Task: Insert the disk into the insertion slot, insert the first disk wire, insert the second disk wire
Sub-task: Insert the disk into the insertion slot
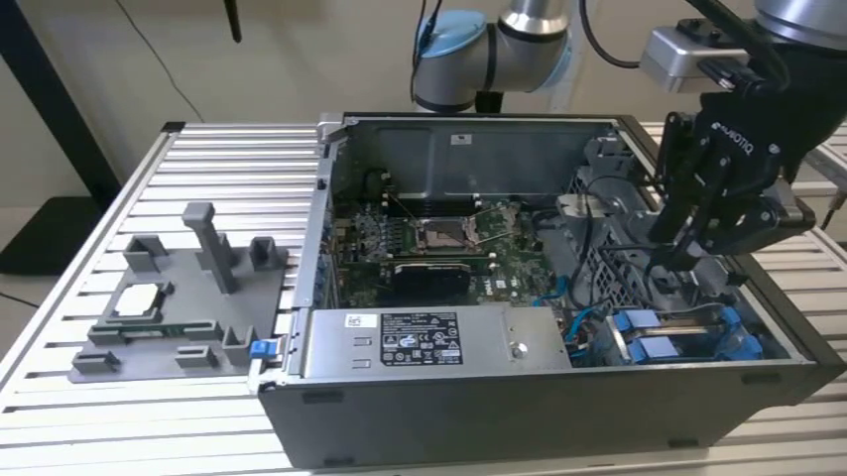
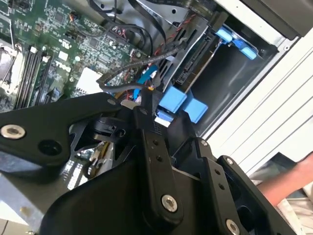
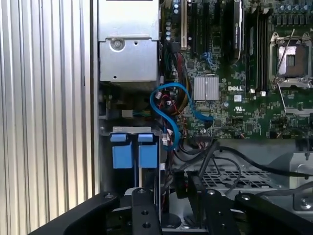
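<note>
Work table (image 1: 218, 164), ribbed aluminium slats, pale silver; two items resting directly on it.
Item 1: computer case (image 1: 530, 421), dark grey metal, lying on its side with the open face upward, taking up the middle of the table and reaching toward the exterior view's right; in the first wrist view its side wall stands against the slatted surface. Item 2: fixture block (image 1: 185, 319), grey plastic, a flat base with one tall upright post and several low pockets and ledges, set on the exterior view's left, just beside the case. The slats run across the exterior view from its left to its right and show on both sides of the case.
</note>
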{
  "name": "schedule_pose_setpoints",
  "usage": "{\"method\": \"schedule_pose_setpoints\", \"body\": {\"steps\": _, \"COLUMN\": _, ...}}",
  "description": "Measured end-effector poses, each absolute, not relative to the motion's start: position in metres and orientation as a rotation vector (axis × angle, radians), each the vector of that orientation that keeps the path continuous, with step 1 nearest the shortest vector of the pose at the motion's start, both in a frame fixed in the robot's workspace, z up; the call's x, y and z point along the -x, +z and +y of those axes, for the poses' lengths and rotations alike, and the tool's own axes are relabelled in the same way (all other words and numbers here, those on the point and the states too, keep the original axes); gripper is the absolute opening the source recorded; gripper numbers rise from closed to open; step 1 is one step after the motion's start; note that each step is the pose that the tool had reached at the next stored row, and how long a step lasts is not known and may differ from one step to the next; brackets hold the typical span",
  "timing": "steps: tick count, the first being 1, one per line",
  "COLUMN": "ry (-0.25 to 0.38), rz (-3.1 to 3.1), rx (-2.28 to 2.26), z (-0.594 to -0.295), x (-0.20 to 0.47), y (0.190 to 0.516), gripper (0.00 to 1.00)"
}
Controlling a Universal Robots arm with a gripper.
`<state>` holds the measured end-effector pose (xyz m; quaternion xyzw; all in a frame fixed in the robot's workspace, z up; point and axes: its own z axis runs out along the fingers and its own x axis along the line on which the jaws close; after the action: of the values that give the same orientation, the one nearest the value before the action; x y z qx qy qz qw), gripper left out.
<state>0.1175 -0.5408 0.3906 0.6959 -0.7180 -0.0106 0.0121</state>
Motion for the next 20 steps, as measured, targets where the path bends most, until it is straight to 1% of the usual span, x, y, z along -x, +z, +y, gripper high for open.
{"method": "schedule_pose_setpoints", "body": {"steps": 8, "ry": 0.001, "rz": -2.26, "rx": -2.191, "z": -0.539, "x": -0.1106, "y": 0.3839, "gripper": 1.0}}
{"method": "schedule_pose_setpoints", "body": {"steps": 16, "ry": -0.01, "rz": -2.281, "rx": -2.212, "z": -0.5389, "x": -0.1089, "y": 0.3832, "gripper": 1.0}}
{"method": "schedule_pose_setpoints", "body": {"steps": 17, "ry": -0.012, "rz": -2.282, "rx": -2.213, "z": -0.5388, "x": -0.1089, "y": 0.383, "gripper": 0.0}}
{"method": "schedule_pose_setpoints", "body": {"steps": 20, "ry": -0.013, "rz": -2.283, "rx": -2.213, "z": -0.5389, "x": -0.1088, "y": 0.383, "gripper": 0.0}}
